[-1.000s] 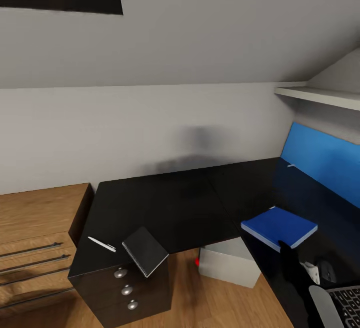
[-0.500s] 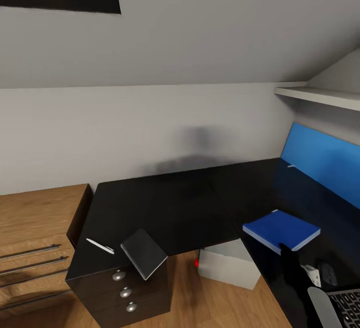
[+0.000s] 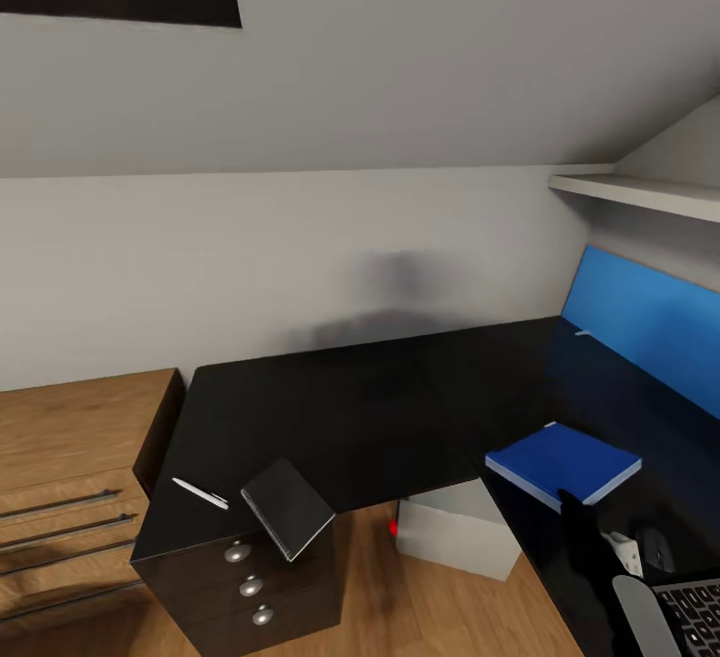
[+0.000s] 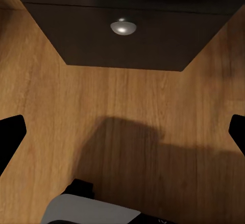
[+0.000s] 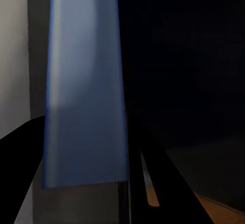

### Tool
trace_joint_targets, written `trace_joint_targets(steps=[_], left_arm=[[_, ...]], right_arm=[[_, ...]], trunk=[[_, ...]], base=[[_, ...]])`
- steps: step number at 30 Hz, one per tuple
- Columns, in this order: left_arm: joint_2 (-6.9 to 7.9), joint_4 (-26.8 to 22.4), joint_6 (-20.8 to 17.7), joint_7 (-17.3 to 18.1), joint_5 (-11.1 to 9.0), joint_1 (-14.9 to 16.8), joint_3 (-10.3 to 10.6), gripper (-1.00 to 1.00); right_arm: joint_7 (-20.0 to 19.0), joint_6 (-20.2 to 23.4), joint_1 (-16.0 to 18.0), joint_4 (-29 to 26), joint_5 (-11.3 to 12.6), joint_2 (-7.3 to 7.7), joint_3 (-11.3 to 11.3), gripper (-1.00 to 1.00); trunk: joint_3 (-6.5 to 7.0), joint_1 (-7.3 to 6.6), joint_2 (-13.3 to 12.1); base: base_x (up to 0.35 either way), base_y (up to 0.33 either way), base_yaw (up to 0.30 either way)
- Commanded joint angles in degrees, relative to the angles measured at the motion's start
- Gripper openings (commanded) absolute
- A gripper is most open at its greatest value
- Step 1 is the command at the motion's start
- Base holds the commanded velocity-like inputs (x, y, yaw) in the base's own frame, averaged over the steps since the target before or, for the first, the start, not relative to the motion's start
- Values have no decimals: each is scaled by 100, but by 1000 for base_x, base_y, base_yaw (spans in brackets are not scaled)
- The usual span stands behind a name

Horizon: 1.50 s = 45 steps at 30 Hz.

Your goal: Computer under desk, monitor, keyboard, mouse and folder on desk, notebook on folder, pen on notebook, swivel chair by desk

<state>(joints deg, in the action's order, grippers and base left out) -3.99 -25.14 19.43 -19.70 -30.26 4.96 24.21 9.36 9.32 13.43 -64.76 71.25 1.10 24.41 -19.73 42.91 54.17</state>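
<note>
**Middle of the desk wide open, clutter at the edges**

The desk [image 3: 380,417] has a broad bare stretch across its middle and far side. At the near left corner the pen [image 3: 200,493] and notebook [image 3: 288,507] sit close together. On the right, the folder [image 3: 562,462], mouse [image 3: 655,543] and keyboard [image 3: 695,607] crowd the near end.

The left pincer [image 4: 122,132] hangs with both fingertips [image 4: 10,132] spread wide apart. The right arm [image 3: 590,557] reaches forward at lower right.
</note>
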Motion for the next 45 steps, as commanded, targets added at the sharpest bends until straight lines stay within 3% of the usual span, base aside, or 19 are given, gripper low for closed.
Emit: trace_joint_targets(steps=[1, 11, 45], left_arm=[[4, 0, 26, -43, -41, 5, 49, 100], [4, 0, 26, -43, -41, 5, 49, 100], [4, 0, 26, -43, -41, 7, 49, 100]], right_arm=[[32, 31, 2, 92, 4, -3, 11, -100], [30, -280, 2, 103, -14, 4, 3, -100], [24, -283, 2, 68, 47, -31, 10, -100]], trunk=[[-7, 1, 4], [-7, 1, 4], [-7, 1, 4]], base=[[77, -48, 0], [24, -17, 0], [9, 0, -25]])
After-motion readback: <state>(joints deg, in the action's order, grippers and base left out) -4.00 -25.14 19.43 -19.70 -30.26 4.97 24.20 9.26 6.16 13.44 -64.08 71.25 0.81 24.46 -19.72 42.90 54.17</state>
